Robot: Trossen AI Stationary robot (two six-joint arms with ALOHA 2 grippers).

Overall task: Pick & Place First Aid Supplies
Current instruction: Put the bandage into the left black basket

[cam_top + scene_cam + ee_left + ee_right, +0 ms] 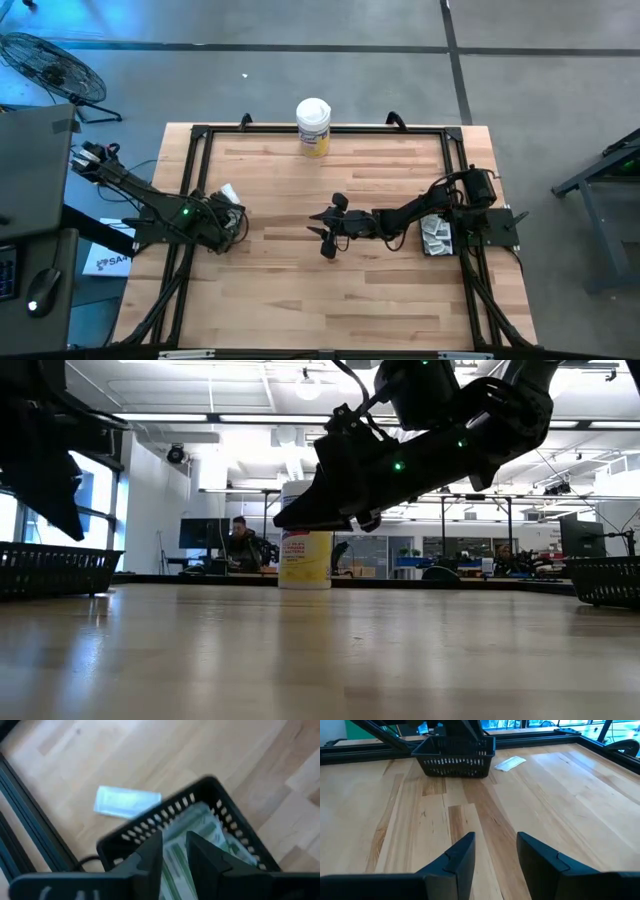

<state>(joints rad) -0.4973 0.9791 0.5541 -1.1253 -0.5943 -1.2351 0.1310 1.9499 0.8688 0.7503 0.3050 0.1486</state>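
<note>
Green-white first aid packets fill a black basket (220, 815) under my left gripper (175, 852). That gripper hangs open just above them at the table's left side (228, 218). One pale packet (127, 801) lies flat on the wood beside this basket (228, 192). More packets sit in a second black basket (437, 236) at the right side. My right gripper (495, 855) is open and holds nothing. It hovers above the bare middle of the table (322, 233), pointing toward the left basket (455, 755) and the loose packet (510, 763).
A white-lidded canister with a yellow label (313, 126) stands at the far edge's middle (305, 550). A black frame (200, 135) runs round the tabletop. Bare wood lies between the two baskets. People sit at desks in the room behind.
</note>
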